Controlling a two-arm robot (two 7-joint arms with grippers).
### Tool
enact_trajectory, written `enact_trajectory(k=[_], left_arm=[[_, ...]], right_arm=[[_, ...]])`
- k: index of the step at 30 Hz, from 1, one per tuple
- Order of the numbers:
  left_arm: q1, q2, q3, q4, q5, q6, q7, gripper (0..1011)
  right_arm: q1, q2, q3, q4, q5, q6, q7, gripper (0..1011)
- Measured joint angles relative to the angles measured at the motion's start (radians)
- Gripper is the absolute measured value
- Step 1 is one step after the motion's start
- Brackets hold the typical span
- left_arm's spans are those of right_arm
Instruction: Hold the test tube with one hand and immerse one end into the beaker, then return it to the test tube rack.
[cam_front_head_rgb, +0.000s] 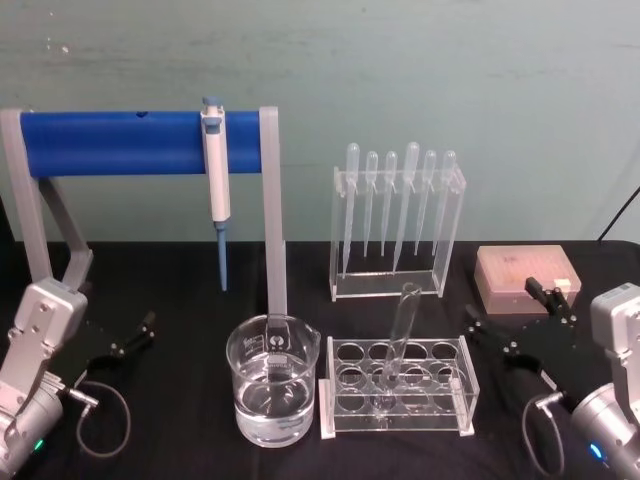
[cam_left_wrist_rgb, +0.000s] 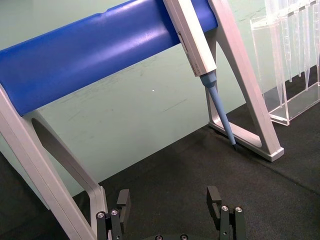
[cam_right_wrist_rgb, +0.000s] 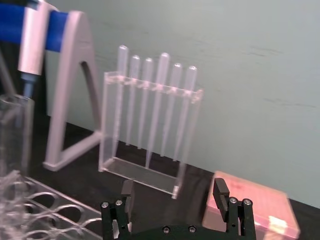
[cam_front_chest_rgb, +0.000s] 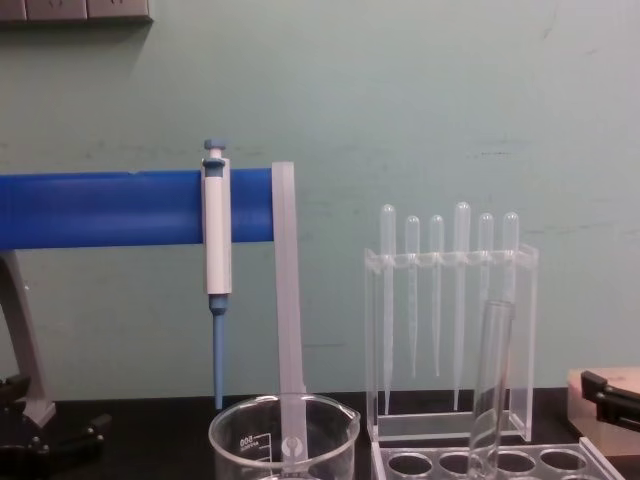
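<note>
The long clear glass test tube (cam_front_head_rgb: 397, 340) with a rounded bottom stands in a clear acrylic tube rack (cam_front_head_rgb: 396, 387) with round holes, on a black tabletop (cam_front_head_rgb: 180, 440). The tube leans slightly, its open rim uppermost. In the chest view the tube (cam_front_chest_rgb: 490, 385) rises above the rack (cam_front_chest_rgb: 500, 463), in front of a tall clear acrylic stand (cam_front_chest_rgb: 452, 340) holding six thin plastic pipettes with bulb tops.

The wide clear glass beaker (cam_front_head_rgb: 272, 392) with a pouring spout and white markings sits just beside the rack, on its left, and holds clear liquid to roughly mid-height. Beaker and tube are apart — neither gripper touches either one.

The left black two-finger gripper (cam_front_head_rgb: 128, 338) on its silver wrist rests low at the left edge of the table, well apart from the beaker. In the left wrist view its fingers (cam_left_wrist_rgb: 214, 196) are spread, with bare tabletop between them. The right black two-finger gripper (cam_front_head_rgb: 510, 320) lies low at the right side, near the rack's right end; in the right wrist view its fingers (cam_right_wrist_rgb: 220, 190) are likewise parted and grasp nothing.

Behind the beaker stands a grey frame carrying a blue cylindrical bar (cam_front_head_rgb: 125, 142), from which a white hand pipettor (cam_front_head_rgb: 216, 190) with a blue tip hangs. A pinkish lidded box (cam_front_head_rgb: 525, 276) sits at the back right — just behind the right gripper.
</note>
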Motion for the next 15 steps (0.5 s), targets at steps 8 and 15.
enact_trajectory(k=[8, 15], left_arm=[[0.000, 0.000, 0.000, 0.000, 0.000, 0.000, 0.000, 1000], [0.000, 0.000, 0.000, 0.000, 0.000, 0.000, 0.000, 1000]], right_arm=[[0.042, -0.018, 0.010, 0.077, -0.084, -0.007, -0.039, 1003], [0.068, -0.033, 0.009, 0.124, -0.133, -0.022, -0.048, 1003]])
